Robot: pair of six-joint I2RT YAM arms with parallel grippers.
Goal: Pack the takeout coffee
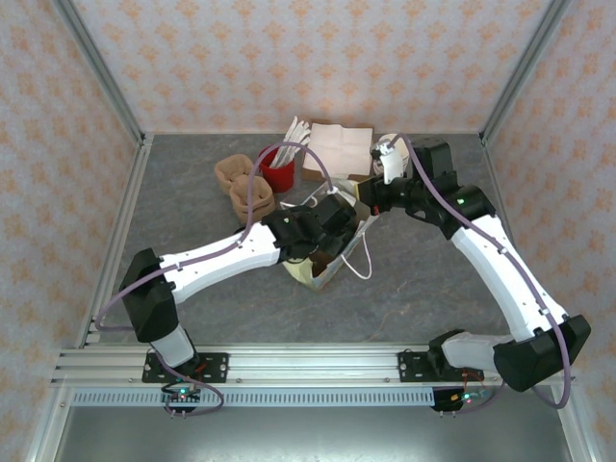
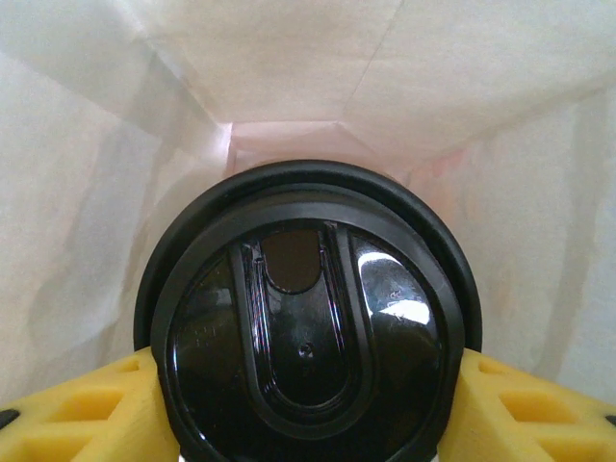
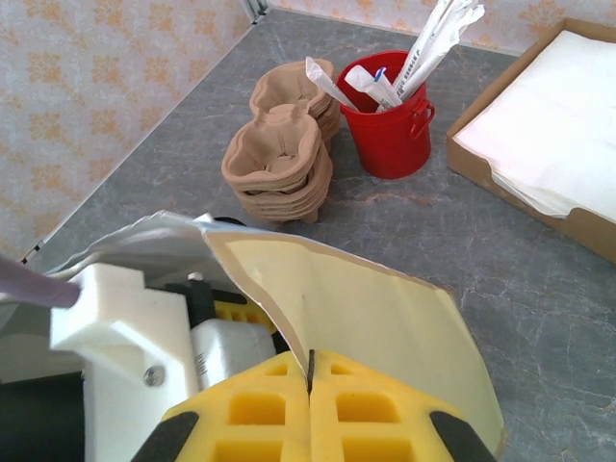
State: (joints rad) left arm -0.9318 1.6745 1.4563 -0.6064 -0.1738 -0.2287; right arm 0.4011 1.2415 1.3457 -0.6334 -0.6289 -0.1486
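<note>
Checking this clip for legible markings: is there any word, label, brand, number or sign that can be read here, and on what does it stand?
No text can be read.
Takeout coffee, round black plastic lid: faint embossing at most, too blurred to read.
White paper wrappers in the red plastic bucket: one blue mark, too small to read.
White paper bag: plain where visible.

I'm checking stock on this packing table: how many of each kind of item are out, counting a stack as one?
Paper bag: 1
Takeout coffee, black lid on: 1
Red bucket of wrapped sticks: 1
Stack of brown pulp carriers: 1
Cardboard tray of napkins: 1
Total: 5
</note>
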